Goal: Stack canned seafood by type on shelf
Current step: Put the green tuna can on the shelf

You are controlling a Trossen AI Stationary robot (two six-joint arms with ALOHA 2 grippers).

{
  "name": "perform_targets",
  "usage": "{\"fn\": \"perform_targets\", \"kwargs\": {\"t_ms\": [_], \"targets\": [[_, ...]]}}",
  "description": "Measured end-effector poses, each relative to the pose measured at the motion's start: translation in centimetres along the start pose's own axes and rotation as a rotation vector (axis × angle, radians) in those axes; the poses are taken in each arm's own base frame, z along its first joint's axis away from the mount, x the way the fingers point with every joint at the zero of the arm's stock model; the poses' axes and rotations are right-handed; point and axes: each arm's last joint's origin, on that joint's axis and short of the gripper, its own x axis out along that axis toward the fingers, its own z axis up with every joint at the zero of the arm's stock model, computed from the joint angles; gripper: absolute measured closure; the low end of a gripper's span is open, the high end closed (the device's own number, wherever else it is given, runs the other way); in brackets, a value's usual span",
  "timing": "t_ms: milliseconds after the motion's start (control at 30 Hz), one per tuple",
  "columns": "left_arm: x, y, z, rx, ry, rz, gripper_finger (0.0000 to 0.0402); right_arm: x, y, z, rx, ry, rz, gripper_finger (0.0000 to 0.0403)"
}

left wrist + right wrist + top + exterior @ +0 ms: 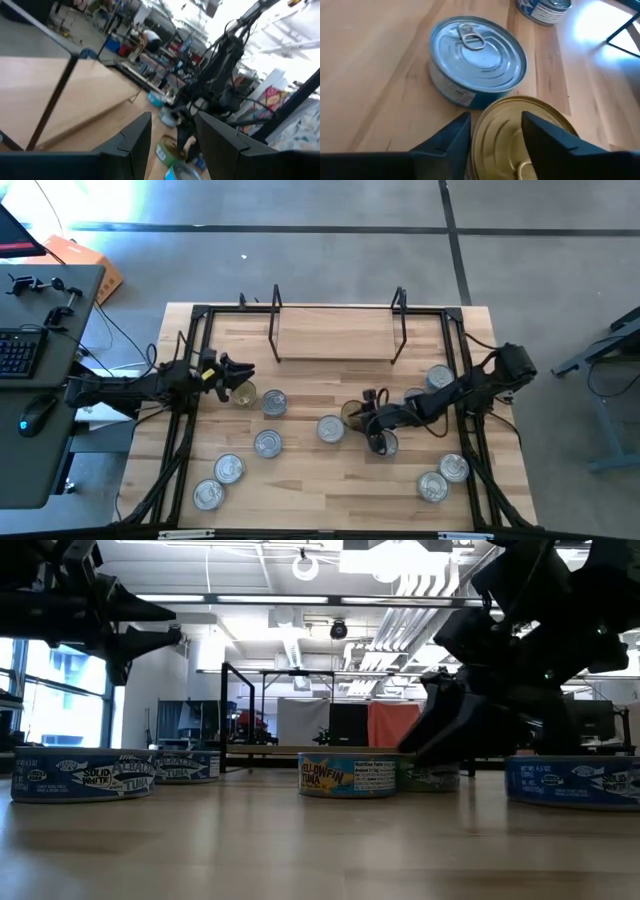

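Right jaws (492, 132): mine, apart, over the gold tin (520, 137), not clamped.
Silver tin (477, 60): just beyond, 12 o'clock.
Left jaws (172, 137): apart, empty.

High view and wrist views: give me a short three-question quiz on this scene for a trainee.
1. True or false: a tin already stands on the shelf.
2. Which lid has the tin at the right hand? A silver, B gold, C red.
3. Fill in: the left hand, raised above the table, is ___ (open or shut).
Key: 1 false; 2 B; 3 open.
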Motion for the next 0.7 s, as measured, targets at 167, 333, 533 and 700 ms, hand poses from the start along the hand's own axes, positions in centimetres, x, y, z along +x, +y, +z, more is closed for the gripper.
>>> {"fn": "perform_targets", "kwargs": {"t_ms": [167,333,533,700], "targets": [[0.2,-0.1,-0.6,0.023,0.058,-0.001,0.0255,0.4,0.1,0.4,0.015,0.066,-0.025,0.0318],[0.4,-0.2,-1.1,0.054,0.099,-0.004,0.0255,0.7,-0.1,1.6,0.017,0.153,-0.054,0.0370],[0.5,-0.3,-1.0,0.091,0.075,0.011,0.0255,1.1,-0.7,4.5,0.114,0.226,-0.087,0.0369],[0.5,-0.6,-0.7,0.127,0.035,-0.009,0.0255,0.9,-1.3,6.7,0.165,0.278,-0.086,0.0303]]}}
